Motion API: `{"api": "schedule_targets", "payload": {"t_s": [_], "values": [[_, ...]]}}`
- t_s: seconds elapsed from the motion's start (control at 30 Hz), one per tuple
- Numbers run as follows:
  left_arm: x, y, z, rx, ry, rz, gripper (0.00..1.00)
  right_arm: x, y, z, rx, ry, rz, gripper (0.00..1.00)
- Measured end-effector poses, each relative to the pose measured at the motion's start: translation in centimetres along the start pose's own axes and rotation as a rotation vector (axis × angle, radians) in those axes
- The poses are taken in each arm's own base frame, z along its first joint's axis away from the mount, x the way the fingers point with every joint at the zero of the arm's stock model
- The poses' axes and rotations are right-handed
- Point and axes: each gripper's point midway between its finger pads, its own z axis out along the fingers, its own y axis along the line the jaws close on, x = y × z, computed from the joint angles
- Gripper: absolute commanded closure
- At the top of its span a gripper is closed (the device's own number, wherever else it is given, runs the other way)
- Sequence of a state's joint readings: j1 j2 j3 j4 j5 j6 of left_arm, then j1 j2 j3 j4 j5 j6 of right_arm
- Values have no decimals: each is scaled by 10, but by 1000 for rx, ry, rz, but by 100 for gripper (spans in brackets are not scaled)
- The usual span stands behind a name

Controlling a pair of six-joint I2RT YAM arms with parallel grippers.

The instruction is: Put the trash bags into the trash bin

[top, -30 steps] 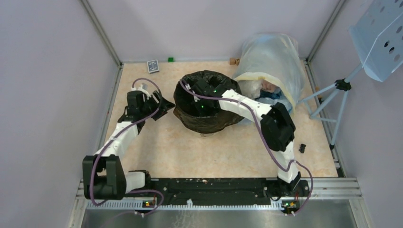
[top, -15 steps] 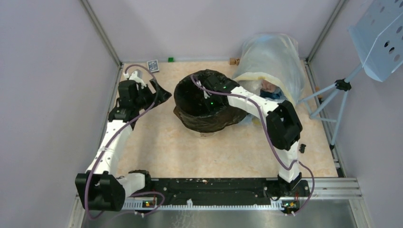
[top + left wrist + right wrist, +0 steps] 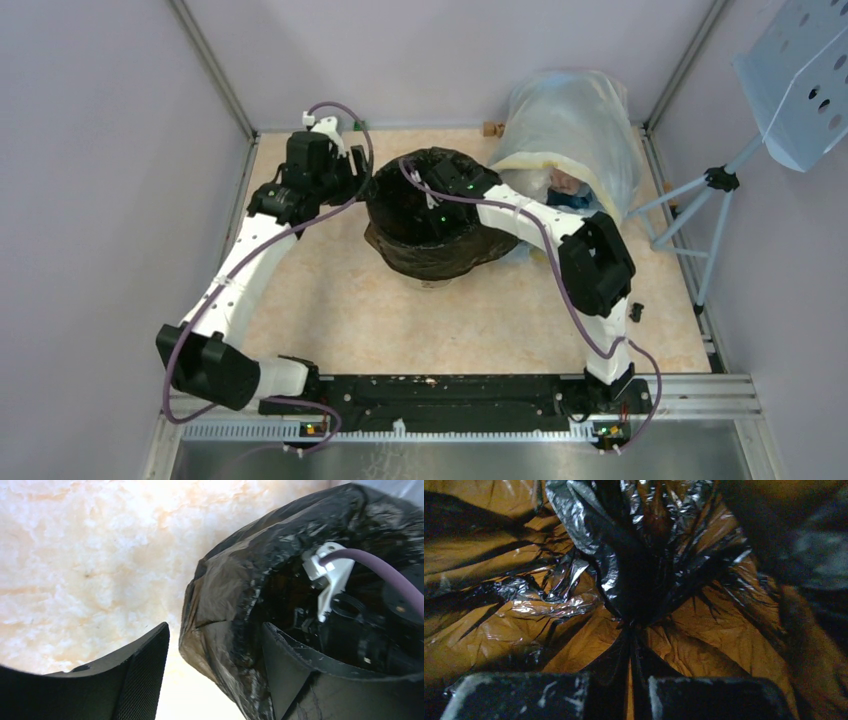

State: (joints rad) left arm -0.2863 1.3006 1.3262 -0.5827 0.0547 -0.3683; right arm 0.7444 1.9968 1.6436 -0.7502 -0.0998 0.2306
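A black trash bag point(image 3: 430, 250) stands open in the middle of the table, draped over a round shape. The cream-beige trash bin itself is hidden under it. My left gripper point(image 3: 358, 185) is open at the bag's left rim. In the left wrist view point(image 3: 215, 630) the folded rim point(image 3: 225, 595) lies between the two fingers, untouched by the left one. My right gripper point(image 3: 422, 198) reaches down inside the bag. In the right wrist view point(image 3: 619, 680) its fingers are nearly closed, pinching a gathered strand of black film point(image 3: 624, 590).
A large translucent whitish sack point(image 3: 570, 130) lies at the back right, touching the bag, with a blue item point(image 3: 578, 200) at its mouth. A tripod stand point(image 3: 700, 200) with a perforated panel point(image 3: 800, 70) stands right. A small black object point(image 3: 636, 312) lies right. Walls enclose the table.
My left arm has risen and moved slightly back, keeping its open gripper by the bag's left rim. My right gripper has stayed inside the bag.
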Motion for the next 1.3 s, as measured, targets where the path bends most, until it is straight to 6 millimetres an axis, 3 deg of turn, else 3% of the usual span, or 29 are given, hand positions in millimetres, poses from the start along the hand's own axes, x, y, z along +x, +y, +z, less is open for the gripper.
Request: {"api": "schedule_targets", "payload": {"t_s": [0.27,0.67,0.9,1.07,1.17,1.3], "values": [[21,5,22,-51,111,54,47,4,10,5,6,5,-27,100],[29,-3,29,-14,143,69,44,32,-2,52,37,116,-17,100],[36,-7,36,8,175,69,41,31,-1,52,30,114,-16,100],[28,-11,36,17,164,71,39,30,0,49,31,116,-16,100],[21,-13,35,20,145,78,38,28,1,39,26,100,-18,100],[17,-14,34,24,136,86,39,21,7,8,7,46,-23,100]]}}
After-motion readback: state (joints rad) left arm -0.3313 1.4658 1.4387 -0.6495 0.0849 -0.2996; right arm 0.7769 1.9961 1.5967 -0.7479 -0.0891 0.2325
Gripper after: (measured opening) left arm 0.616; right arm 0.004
